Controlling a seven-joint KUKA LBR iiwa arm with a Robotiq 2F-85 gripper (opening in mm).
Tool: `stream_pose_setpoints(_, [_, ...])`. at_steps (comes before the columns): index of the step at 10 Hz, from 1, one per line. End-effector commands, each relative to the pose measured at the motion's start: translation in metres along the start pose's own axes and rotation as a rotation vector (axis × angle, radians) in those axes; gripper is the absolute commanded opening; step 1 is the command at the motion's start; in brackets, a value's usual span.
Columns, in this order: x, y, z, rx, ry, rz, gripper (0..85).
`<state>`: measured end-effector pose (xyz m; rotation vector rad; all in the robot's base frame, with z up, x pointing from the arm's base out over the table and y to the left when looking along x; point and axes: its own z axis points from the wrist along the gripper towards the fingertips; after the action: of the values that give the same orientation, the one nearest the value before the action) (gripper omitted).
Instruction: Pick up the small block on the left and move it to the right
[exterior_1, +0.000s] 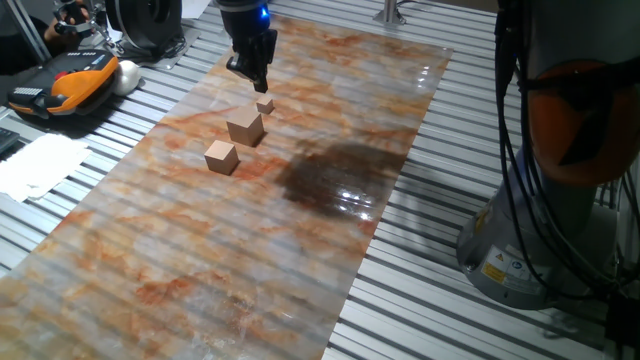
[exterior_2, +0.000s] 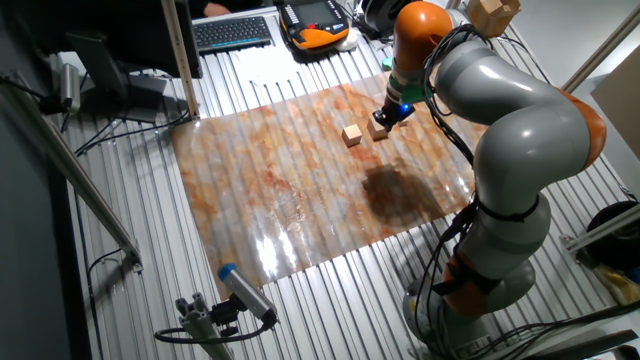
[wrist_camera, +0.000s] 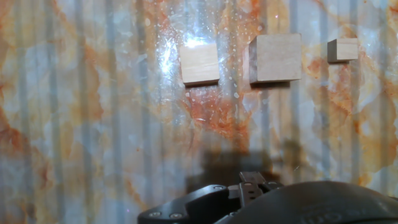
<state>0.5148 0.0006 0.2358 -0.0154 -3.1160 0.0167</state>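
Marbled rust-and-grey mat (exterior_1: 200, 250) on a slatted metal table (exterior_1: 420, 300); three tan wooden cubes in a row, arm above.

Hand view: all three cubes lie in one line at the top, the small block (wrist_camera: 342, 50) far right, the largest cube (wrist_camera: 275, 58) beside it, the medium cube (wrist_camera: 199, 63) further left; none touch. Dark housing of the hand shows at the bottom edge, with parts of the fingers. One fixed view: the gripper (exterior_1: 252, 75) hangs high above the table, clear of the small block (exterior_1: 265, 104), the farthest of the row; whether its fingers are apart or together cannot be told; it holds nothing. An orange-black pendant (exterior_1: 60, 85) lies far left, off the mat. The other fixed view: small block partly hidden; a keyboard (exterior_2: 232, 32) at the far edge.
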Motion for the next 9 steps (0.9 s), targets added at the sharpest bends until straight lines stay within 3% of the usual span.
stream_pose_setpoints(1, [0.0001, -0.0001, -0.0001, 0.000, -0.001, 0.003, 0.0])
stream_pose_setpoints(9, [-0.0001, 0.0002, -0.0001, 0.001, 0.002, -0.004, 0.0])
